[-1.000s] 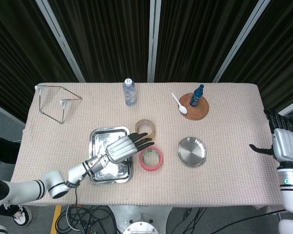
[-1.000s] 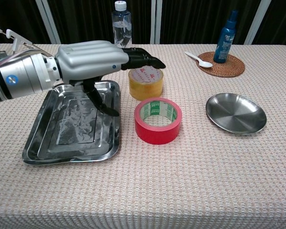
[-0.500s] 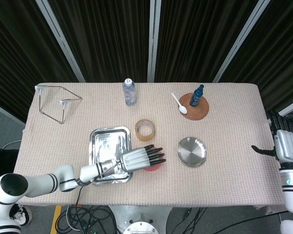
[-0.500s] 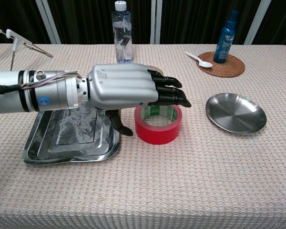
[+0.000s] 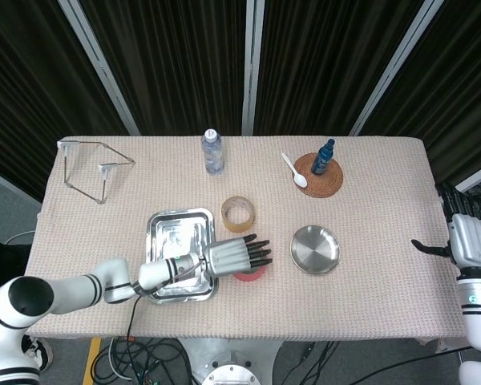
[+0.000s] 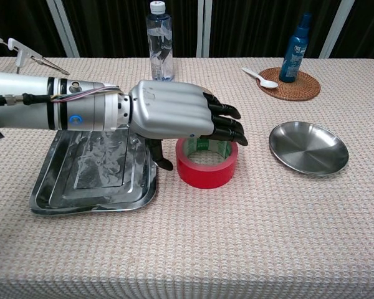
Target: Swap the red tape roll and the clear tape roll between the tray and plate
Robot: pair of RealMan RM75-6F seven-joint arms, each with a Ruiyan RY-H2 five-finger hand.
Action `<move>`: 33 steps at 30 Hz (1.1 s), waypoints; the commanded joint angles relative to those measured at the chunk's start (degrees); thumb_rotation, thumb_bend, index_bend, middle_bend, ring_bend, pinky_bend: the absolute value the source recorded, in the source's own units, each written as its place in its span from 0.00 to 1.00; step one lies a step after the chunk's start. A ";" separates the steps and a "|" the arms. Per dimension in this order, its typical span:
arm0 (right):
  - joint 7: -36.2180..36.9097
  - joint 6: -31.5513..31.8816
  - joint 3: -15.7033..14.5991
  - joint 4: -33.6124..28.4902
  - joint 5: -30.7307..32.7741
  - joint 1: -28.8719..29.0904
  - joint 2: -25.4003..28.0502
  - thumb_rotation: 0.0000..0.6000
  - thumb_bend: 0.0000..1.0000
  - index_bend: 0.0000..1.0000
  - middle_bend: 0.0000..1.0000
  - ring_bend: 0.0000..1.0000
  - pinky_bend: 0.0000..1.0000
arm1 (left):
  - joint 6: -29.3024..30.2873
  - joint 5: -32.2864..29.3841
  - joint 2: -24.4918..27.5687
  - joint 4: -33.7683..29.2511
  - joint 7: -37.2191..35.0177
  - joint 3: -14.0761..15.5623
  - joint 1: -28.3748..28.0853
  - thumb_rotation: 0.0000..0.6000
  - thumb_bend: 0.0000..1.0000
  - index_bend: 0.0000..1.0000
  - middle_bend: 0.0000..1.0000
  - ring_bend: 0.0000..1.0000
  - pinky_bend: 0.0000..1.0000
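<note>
One left hand (image 6: 174, 117) flat, fingers spread, empty, directly above red tape roll (image 6: 207, 166).

Left hand (image 6: 174, 116): spread flat over the red tape roll (image 6: 207, 163), blocking access from above.
Tray (image 6: 56, 193): interior bare.
Plate (image 6: 308, 148): unobstructed, bare.
Counter (image 6: 237, 249): near strip open.
Clear tape roll (image 5: 238, 213): apart, top exposed.
</note>
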 commanded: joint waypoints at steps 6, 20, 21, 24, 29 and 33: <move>-0.13 0.08 0.13 -0.07 -0.03 -0.02 -0.16 1.00 0.00 0.00 0.00 0.00 0.00 | -1.72 0.41 -0.47 -0.15 2.38 0.84 -1.57 1.00 0.11 0.13 0.09 0.01 0.20; -0.11 -0.42 0.22 0.07 0.12 0.03 -0.27 1.00 0.00 0.00 0.00 0.00 0.00 | -0.07 -0.40 -0.92 -0.12 3.33 0.69 -1.89 1.00 0.22 0.31 0.28 0.12 0.27; -0.11 -0.41 0.24 0.07 0.11 0.02 -0.29 1.00 0.00 0.00 0.00 0.00 0.00 | 0.58 -0.35 -0.80 -0.37 3.35 0.68 -1.73 1.00 0.23 0.32 0.29 0.14 0.27; -0.14 -0.31 0.28 -0.04 0.05 -0.01 -0.25 1.00 0.00 0.00 0.00 0.00 0.00 | 1.87 -0.13 -0.17 -1.41 3.92 0.76 -1.35 1.00 0.23 0.34 0.32 0.16 0.29; -0.44 -0.06 0.32 -0.44 -0.09 -0.08 -0.09 1.00 0.00 0.00 0.00 0.00 0.00 | 4.27 -0.33 3.20 -5.54 5.93 0.67 0.05 1.00 0.24 0.35 0.32 0.17 0.29; -0.74 -0.22 0.31 -0.67 -0.08 0.01 -0.05 1.00 0.00 0.00 0.00 0.00 0.00 | 6.31 -1.82 8.50 -9.92 8.47 1.40 3.15 1.00 0.24 0.35 0.32 0.17 0.29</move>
